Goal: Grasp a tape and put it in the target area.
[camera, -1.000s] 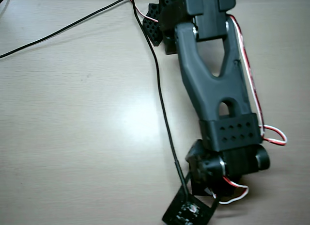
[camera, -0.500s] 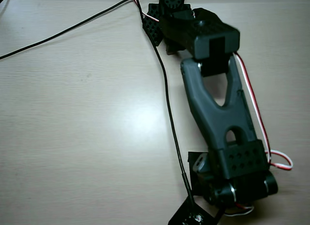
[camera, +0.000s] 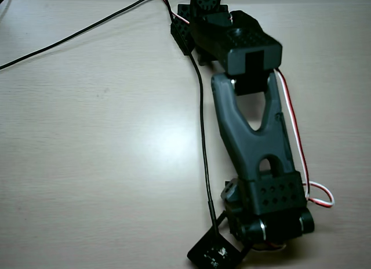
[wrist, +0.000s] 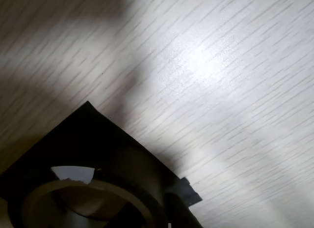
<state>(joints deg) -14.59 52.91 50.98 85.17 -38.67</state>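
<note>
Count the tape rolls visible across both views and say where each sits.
1. The tape shows at the bottom left of the wrist view, over the black-edged target area. The overhead view shows none; the arm may hide some.

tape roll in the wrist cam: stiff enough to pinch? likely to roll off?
The tape shows as a thin ring with an open centre, so probably light and fairly stiff, though a hard pinch across the hoop might flex it. It seems to lie flat over the black target area, so rolling looks unlikely unless tipped on edge.
</note>
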